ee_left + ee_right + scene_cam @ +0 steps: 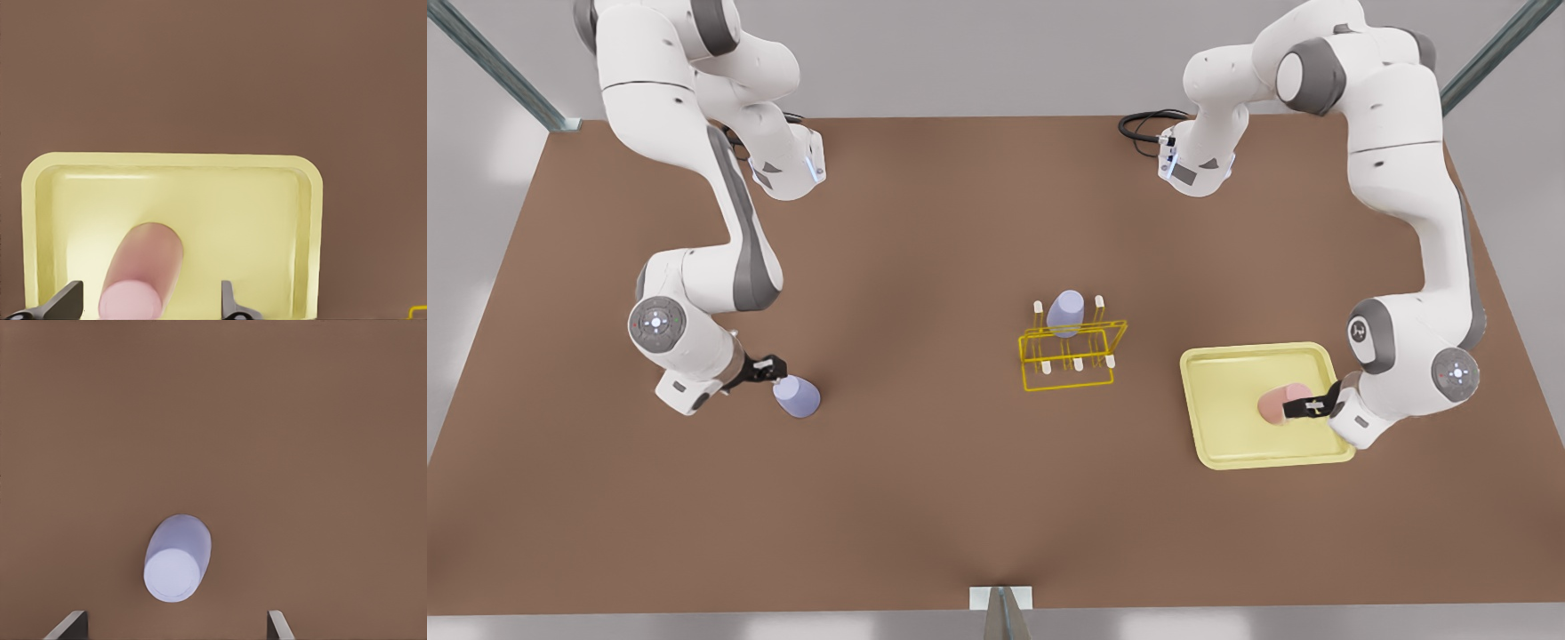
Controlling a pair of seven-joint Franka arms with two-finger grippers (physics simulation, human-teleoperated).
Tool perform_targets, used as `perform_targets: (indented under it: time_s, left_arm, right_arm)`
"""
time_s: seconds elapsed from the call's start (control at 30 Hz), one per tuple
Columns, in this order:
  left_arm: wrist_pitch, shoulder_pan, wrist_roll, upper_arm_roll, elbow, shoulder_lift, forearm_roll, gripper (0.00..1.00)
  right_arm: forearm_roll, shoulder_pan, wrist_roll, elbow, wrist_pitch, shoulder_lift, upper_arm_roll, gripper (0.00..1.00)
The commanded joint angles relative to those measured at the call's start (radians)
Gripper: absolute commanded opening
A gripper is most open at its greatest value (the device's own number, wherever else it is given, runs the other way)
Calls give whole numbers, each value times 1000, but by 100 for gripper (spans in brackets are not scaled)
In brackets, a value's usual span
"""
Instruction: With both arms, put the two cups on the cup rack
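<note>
On your matte brown table (925,462), the smooth salmon-pink cup (141,270) stands upside down in the glossy pale-yellow tray (303,220), its base facing up by the left gripper (147,303), whose jaws stand apart around it. The lavender cup (175,559) sits on bare table just ahead of the right gripper (175,627), jaws wide apart. A second lavender cup (1065,312) rests on the thin yellow wire cup rack (1069,356).

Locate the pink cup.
The pink cup sits in the yellow tray at the front view's right, between the open fingers of the left gripper.
</note>
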Motion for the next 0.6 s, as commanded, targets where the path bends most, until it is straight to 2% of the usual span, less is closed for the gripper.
perform_targets:
  time_s: [0.0,0.2,0.37,0.5,0.57]
  left_arm:
    - [176,15,214,2,-43,-14,0,100]
    - [187,7,208,16,-152,-55,1,100]
    - [305,4,206,37,-265,-55,0,100]
    - [309,1,194,40,-281,-48,0,100]
    - [308,-7,191,40,-287,-40,0,100]
  right_arm:
    - [38,15,28,-6,141,7,0,100]
    - [37,20,16,-17,137,79,0,100]
    - [37,24,27,-58,146,80,-2,100]
    - [38,32,53,-147,307,67,-2,100]
    - [38,37,53,-163,327,68,-2,100]
